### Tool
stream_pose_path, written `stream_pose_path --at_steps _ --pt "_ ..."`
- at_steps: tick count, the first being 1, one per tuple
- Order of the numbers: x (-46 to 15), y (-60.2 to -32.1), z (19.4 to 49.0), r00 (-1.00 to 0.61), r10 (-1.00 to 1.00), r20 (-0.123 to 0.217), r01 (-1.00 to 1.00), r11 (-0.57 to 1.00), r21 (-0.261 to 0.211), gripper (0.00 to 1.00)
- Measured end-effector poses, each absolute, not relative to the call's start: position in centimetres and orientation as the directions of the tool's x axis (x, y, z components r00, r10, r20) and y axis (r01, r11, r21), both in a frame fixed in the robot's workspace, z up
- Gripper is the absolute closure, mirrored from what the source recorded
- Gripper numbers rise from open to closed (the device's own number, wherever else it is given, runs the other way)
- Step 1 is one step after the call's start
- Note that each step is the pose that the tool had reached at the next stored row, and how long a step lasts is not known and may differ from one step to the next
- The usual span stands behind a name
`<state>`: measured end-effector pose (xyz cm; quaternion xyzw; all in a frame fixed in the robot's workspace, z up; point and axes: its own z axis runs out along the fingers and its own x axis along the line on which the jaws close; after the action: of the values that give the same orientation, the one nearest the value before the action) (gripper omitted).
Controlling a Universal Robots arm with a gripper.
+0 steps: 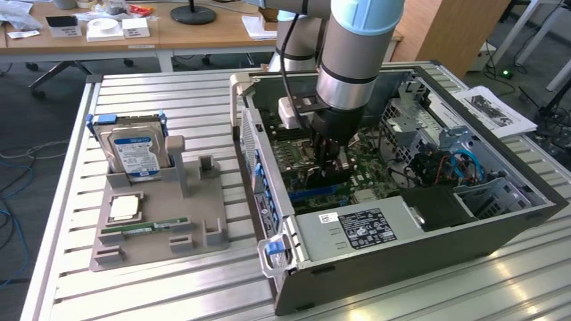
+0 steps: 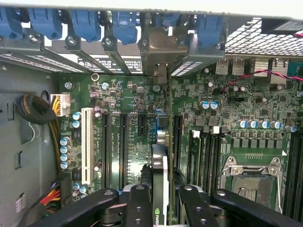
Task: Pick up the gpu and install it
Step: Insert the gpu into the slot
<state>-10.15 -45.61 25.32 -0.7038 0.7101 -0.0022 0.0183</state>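
Black gripper fingers (image 2: 140,203) sit closest to the lens. The gripper (image 2: 163,191) has its jaws drawn narrow, clamped on the gpu (image 2: 159,170), which is seen edge-on between them with a logo on its top edge.

Card hangs upright over the motherboard (image 2: 142,94), running along the line of the expansion slots (image 2: 122,142). Its far end reaches toward the rear wall and the blue retaining clips (image 2: 85,23). Cannot tell whether its connector edge has met a slot.

Handling, as I judge it:
- thin, stiff and light, but fragile
- bare components on the faces, edge contacts easy to damage
- best held across the two flat faces near mid-length, as now, clear of bracket and contacts
- smooth faces could slip if tilted

Surface and room:
- open computer case (image 1: 402,267) lies on its side, centre-right of the exterior view, on a slatted aluminium table (image 1: 178,294)
- arm (image 1: 357,40) comes down from the top of the frame into the case
- grey fixture tray (image 1: 156,247) at the exterior view's left carries a hard drive (image 1: 138,154), a processor chip (image 1: 123,207) and a green memory stick (image 1: 143,229)
- wooden desks (image 1: 178,37) along the upper left
- loose papers (image 1: 495,110) at the exterior view's right
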Motion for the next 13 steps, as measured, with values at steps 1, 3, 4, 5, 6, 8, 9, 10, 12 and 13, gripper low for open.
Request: stream_pose_path --at_steps 1,3,4,5,6,8,9,10,12,13 --pt "-10.15 -45.61 25.32 -0.011 -1.0 -0.023 -1.0 0.012 -0.029 0.73" --pt "-10.15 -45.61 25.32 -0.012 -1.0 -0.023 -0.999 0.013 -0.029 0.73" --pt "-10.15 -45.61 25.32 -0.013 -1.0 -0.023 -0.999 0.013 -0.029 0.73" --pt "-10.15 -45.6 25.32 -0.013 -1.0 -0.023 -0.999 0.013 -0.029 0.73" --pt "-10.15 -45.6 25.32 -0.013 -1.0 -0.023 -0.999 0.013 -0.029 0.73" --pt "-10.15 -45.61 25.32 -0.013 -1.0 -0.023 -0.999 0.013 -0.029 0.73" --pt "-10.15 -45.61 25.3 -0.013 -1.0 -0.023 -0.999 0.013 -0.029 0.73" --pt "-10.16 -45.61 25.28 -0.013 -1.0 -0.023 -0.999 0.013 -0.029 0.73" --pt "-10.16 -45.61 25.24 -0.013 -1.0 -0.023 -0.999 0.013 -0.029 0.73" --pt "-10.16 -45.61 25.24 -0.013 -1.0 -0.023 -0.999 0.013 -0.03 0.73"
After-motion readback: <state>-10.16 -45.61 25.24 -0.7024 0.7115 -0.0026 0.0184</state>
